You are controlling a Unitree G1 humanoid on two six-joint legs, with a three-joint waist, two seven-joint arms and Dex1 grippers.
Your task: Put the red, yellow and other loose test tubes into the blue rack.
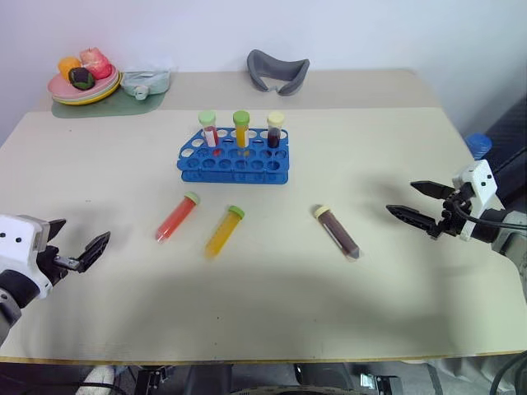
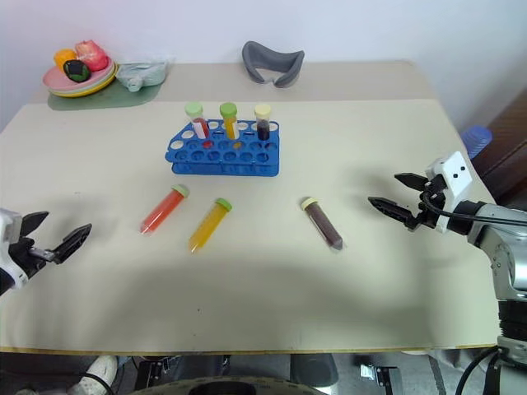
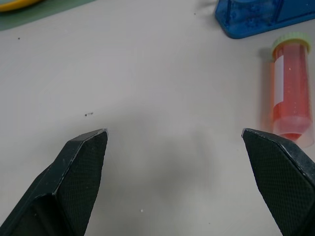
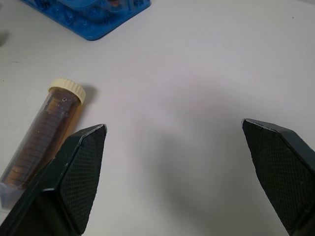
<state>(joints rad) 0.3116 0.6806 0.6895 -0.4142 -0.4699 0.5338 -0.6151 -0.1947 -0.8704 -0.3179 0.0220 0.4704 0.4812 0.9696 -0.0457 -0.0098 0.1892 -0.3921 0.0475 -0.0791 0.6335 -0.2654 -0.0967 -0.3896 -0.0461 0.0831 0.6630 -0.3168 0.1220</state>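
Observation:
The blue rack point(image 1: 234, 160) stands mid-table with three capped tubes point(image 1: 240, 128) upright in its back row. In front of it three loose tubes lie on the table: a red tube point(image 1: 177, 216) with a green cap, a yellow tube point(image 1: 225, 231) with a green cap, and a dark brown tube point(image 1: 336, 232) with a cream cap. My left gripper point(image 1: 76, 243) hovers open at the left edge, well left of the red tube point(image 3: 290, 88). My right gripper point(image 1: 416, 200) hovers open at the right, a short way right of the brown tube point(image 4: 42, 135). Nothing is between either pair of fingers.
A pink plate point(image 1: 82, 86) with toy food sits on a green mat at the back left, beside a pale pouch point(image 1: 146, 81). A grey curved object point(image 1: 278, 72) lies at the back centre. The beige table point(image 1: 263, 304) has bare room in front.

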